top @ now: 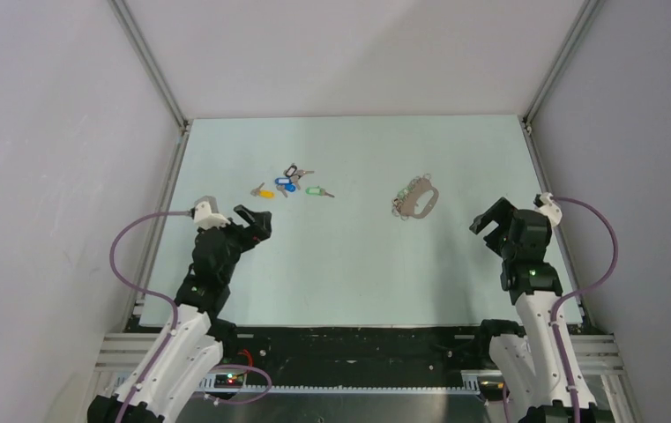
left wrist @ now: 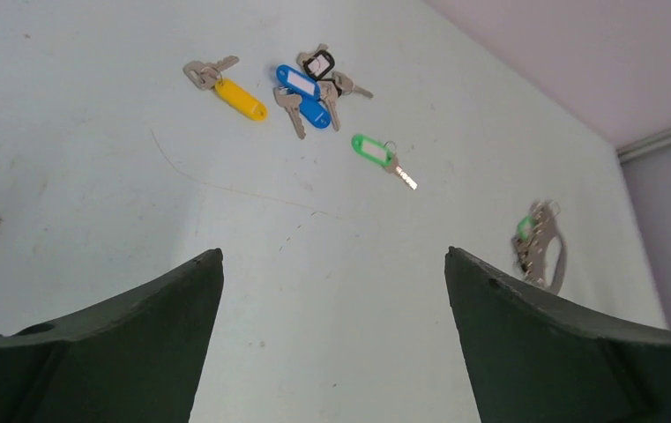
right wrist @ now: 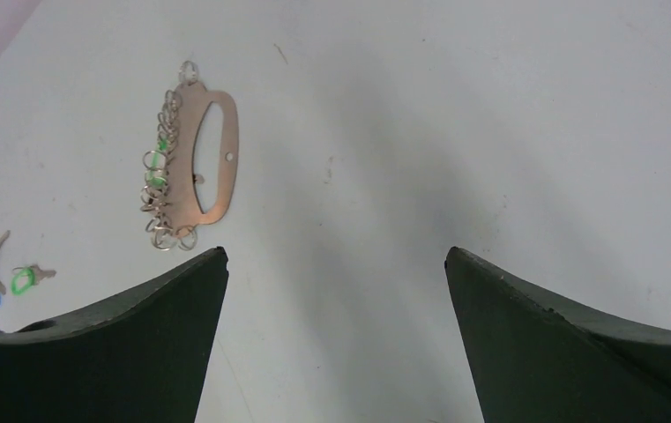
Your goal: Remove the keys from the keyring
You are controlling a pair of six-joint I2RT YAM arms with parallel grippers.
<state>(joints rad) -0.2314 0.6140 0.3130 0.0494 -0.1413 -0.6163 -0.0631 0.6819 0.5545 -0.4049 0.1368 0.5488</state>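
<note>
The left gripper hangs over the near left part of the pale table, its two dark fingers spread wide with nothing between them. The right gripper hovers at the near right with its fingers equally far apart, also holding nothing. Beyond the right gripper and a little to its left, the keyring lies flat on the table. It is a grey-brown oval strap with a long slot through its middle. A row of small wire rings is bunched along one long edge, with a green bit caught among them. It cannot be told whether any key hangs there. Slightly farther back, ahead of the left gripper and well apart from the keyring, loose keys lie scattered on the table. One carries a yellow tag, a few are huddled around blue tags and a black tag, and one lies off to the side with a green tag.
</note>
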